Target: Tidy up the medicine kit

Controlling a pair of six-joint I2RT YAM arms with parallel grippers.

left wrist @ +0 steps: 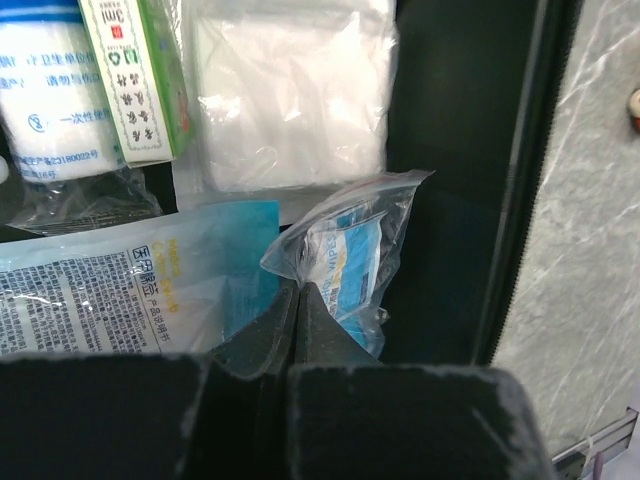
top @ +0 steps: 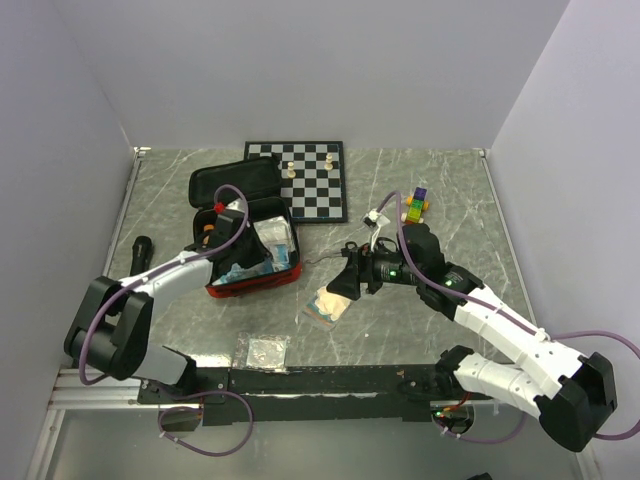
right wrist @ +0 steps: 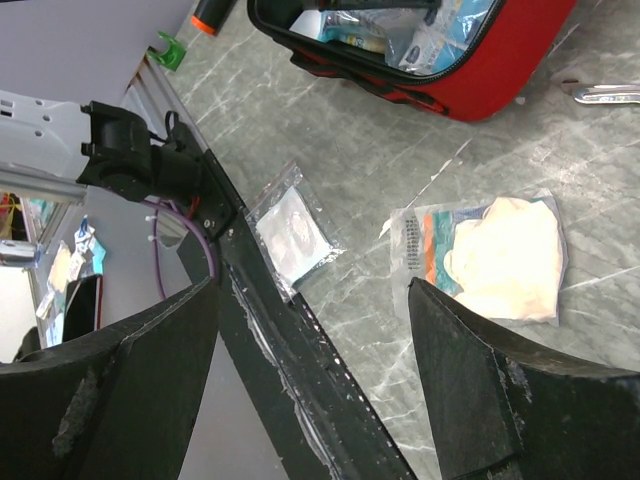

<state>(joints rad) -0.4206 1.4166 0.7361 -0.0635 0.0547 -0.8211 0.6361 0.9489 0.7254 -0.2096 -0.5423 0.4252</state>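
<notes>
The left arm reaches forward and inward from its base, and the left hand points down with its fingers pressed together. The right arm stretches forward and to the left, and the right hand is held high with its fingers spread wide.

You've got a chessboard at the back with two pale pieces on it, colourful blocks off to its right.

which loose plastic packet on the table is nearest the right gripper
The larger clear packet with cream contents and a teal-orange label, right beside the open right gripper. The smaller clear packet with a white pad lies by the front rail.
</notes>
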